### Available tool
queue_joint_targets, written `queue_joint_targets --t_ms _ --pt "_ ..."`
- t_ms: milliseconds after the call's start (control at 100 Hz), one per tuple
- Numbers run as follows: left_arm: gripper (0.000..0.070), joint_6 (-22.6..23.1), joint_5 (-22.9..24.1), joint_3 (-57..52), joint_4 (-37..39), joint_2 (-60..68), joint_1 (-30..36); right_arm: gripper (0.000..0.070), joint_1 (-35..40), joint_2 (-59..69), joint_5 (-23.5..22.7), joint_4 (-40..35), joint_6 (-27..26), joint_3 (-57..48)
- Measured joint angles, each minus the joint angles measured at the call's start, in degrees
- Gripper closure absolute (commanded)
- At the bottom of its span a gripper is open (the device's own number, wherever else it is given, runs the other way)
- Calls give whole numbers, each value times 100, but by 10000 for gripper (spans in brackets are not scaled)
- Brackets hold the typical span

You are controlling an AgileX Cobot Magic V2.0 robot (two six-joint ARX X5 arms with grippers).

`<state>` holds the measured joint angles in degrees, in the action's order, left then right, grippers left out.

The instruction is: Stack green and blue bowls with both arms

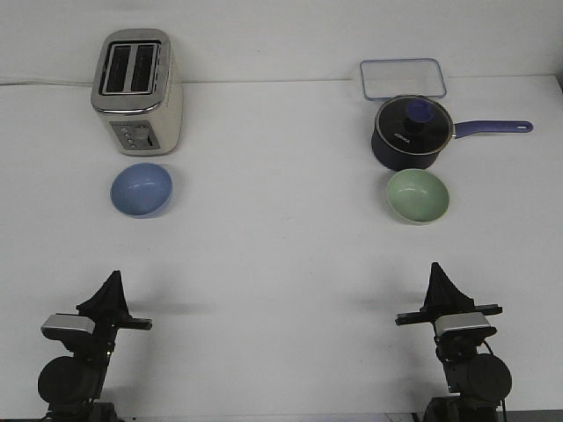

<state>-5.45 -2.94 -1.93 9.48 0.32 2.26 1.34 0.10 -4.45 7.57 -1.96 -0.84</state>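
The left hand (112, 280) was seen low at the near edge of the white desk (281, 264), its black tip pointing away from the robot, with a grey camera block just behind it. The right hand (437, 271) was held in a matching pose on the other side. Both tips appeared drawn to a single point, but whether the fingers were together or slightly apart could not be told. Nothing was held by either hand.

White lettering was visible on the lid of the dark navy saucepan (406, 141), too small to be read.

The blue bowl (141, 189) was found well ahead of the left hand, upright, smooth and matte, pale periwinkle, just in front of a cream and silver toaster (138, 92). The green bowl (419, 195), pale sage and of like size, was set upright ahead of the right hand, just in front of the saucepan. Behind the saucepan a clear rectangular container (403, 77) was placed. The two bowls were well apart.
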Motion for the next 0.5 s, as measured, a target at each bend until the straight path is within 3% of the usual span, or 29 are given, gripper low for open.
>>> queue_joint_targets --t_ms 350,500 --pt "688 0 0 0 0 0 0 700 0 0 0 -7 0 0" --pt "688 0 0 0 0 0 0 700 0 2 22 -490 0 -212"
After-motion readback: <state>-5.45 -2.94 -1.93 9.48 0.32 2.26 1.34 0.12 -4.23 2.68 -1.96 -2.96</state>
